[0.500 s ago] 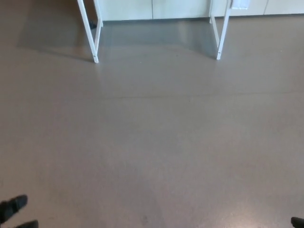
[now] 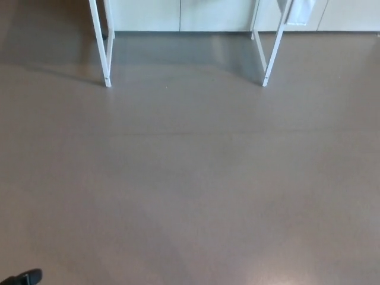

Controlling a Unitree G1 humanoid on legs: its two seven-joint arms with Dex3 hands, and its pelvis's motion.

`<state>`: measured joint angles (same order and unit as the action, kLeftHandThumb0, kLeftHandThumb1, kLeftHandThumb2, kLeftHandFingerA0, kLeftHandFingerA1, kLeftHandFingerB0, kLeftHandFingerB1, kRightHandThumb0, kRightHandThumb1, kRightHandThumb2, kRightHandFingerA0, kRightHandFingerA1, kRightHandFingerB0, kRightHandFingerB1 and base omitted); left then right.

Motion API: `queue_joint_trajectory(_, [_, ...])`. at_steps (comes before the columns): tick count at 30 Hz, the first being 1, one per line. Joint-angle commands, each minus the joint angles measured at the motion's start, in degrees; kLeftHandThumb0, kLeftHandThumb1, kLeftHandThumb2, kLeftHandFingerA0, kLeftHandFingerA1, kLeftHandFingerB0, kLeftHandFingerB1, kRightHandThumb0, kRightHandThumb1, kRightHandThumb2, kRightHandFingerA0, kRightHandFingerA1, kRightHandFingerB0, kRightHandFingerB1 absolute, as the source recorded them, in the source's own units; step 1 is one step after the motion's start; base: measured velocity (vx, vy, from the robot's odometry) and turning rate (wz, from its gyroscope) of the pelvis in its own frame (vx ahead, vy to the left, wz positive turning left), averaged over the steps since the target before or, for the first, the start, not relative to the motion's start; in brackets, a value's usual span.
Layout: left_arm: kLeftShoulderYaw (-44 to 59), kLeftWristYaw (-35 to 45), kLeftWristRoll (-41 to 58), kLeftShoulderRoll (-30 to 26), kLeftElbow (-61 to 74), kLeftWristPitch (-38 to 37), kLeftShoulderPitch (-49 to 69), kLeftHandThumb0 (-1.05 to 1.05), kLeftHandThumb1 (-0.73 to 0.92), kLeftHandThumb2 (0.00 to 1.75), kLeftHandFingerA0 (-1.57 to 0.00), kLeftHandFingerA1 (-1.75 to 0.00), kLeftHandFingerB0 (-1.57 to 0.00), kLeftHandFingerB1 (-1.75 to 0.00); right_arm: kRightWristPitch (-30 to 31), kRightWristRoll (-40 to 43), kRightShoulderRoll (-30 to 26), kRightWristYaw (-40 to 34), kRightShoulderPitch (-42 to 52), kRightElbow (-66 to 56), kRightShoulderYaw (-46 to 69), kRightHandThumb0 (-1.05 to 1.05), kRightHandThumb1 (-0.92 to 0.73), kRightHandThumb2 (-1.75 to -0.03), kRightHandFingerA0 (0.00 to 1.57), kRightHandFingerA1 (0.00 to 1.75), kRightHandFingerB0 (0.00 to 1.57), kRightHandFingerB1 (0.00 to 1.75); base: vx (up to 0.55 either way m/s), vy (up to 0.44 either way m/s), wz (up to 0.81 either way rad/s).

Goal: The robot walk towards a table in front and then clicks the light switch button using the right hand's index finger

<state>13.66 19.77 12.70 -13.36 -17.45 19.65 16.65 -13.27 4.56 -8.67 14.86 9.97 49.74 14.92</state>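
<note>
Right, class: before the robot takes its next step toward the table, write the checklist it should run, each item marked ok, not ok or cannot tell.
1. Floor ahead free of obstacles: ok.
2. Table legs in sight ahead: ok.
3. Table top visible: not ok, cut off by the frame.
4. Light switch located: cannot tell.
5. Right hand visible: not ok, out of view.
6. Left hand state: cannot tell, only a black tip shows.

We count four white table legs: two on the left [image 2: 100, 44], one behind the other, and two on the right [image 2: 272, 50] likewise. One white box-like thing [image 2: 301, 10] sits by the right legs at the top edge. We count three pale cabinet fronts [image 2: 215, 15] along the back wall, one brown floor [image 2: 190, 178], and one black hand [image 2: 24, 277], at the lower left corner.
</note>
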Motion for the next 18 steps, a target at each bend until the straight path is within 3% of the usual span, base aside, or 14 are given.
queue_joint_trajectory(1, [-0.32,1.79,0.53,-0.68,-0.5,-0.04,1.15,-0.2,0.78,0.67,-0.26,-0.45,-0.16,-0.37,-5.15,-0.35,-1.26,0.22,0.39,2.33,-0.75,-0.45,-0.65,-0.58,0.55,0.62,0.31,0.44,0.25,0.034,0.11])
queue_joint_trajectory(2, [-0.31,1.88,0.58,-0.69,-0.17,-0.06,1.69,-0.2,0.78,0.67,-0.26,-0.44,-0.15,-0.37,-5.25,-0.53,-1.24,-0.03,0.4,2.49,-1.0,-0.44,-0.66,-0.58,0.56,0.64,0.31,0.45,0.29,-0.003,0.12])
queue_joint_trajectory(3, [-0.13,1.97,0.84,-0.65,-0.19,0.1,1.87,-0.19,0.81,0.68,-0.26,-0.44,-0.15,-0.37,-5.47,-0.88,-1.38,-0.54,0.01,3.29,-1.39,-0.47,-0.5,-0.89,0.51,0.7,0.26,0.55,0.29,-0.013,0.12])
queue_joint_trajectory(6, [-0.19,1.8,0.47,-0.57,-0.66,-0.78,1.73,-0.18,0.8,0.68,-0.29,-0.46,-0.17,-0.38,-6.21,-0.32,-1.54,-0.12,-0.31,3.96,-1.46,-0.47,-0.49,-0.9,0.52,0.72,0.26,0.56,0.27,-0.05,0.18])
queue_joint_trajectory(7, [-0.2,1.66,0.34,-0.5,-0.85,-1.02,1.66,-0.18,0.8,0.68,-0.3,-0.46,-0.17,-0.38,-6.23,-0.48,-1.59,-0.32,-0.29,3.8,-1.65,-0.45,-0.67,-0.58,0.55,0.71,0.31,0.47,0.31,-0.094,0.17])
queue_joint_trajectory(8, [-0.15,1.62,0.48,-0.45,-0.61,-0.59,1.7,-0.17,0.81,0.68,-0.3,-0.46,-0.17,-0.38,-6.42,-0.85,-1.79,-0.6,-0.24,3.98,-1.95,-0.45,-0.67,-0.59,0.55,0.69,0.3,0.46,0.42,-0.118,0.29])
queue_joint_trajectory(9, [-0.16,1.71,0.46,-0.45,-0.46,-0.6,1.8,-0.19,0.81,0.68,-0.3,-0.46,-0.17,-0.38,-6.69,-0.84,-1.87,-0.58,-0.27,4.18,-2.05,-0.48,-0.5,-0.9,0.51,0.72,0.25,0.55,0.42,-0.046,-0.64])
queue_joint_trajectory(12, [-0.16,1.37,0.43,-0.4,0.25,0.3,1.9,-0.19,0.8,0.68,-0.29,-0.45,-0.17,-0.38,-7.73,-0.91,-2.06,-0.93,-0.32,4.54,-2.48,-0.5,-0.49,-0.9,0.53,0.73,0.26,0.56,0.33,0.089,0.53])
queue_joint_trajectory(18, [-0.75,1.23,0.24,-0.05,-1.16,0.07,-0.53,-0.19,0.8,0.68,-0.3,-0.46,-0.18,-0.39,-7.55,-0.22,-2.59,-1.13,-1.37,4.89,-2.22,-0.48,-0.49,-0.9,0.53,0.72,0.26,0.56,0.33,-0.009,-0.04])
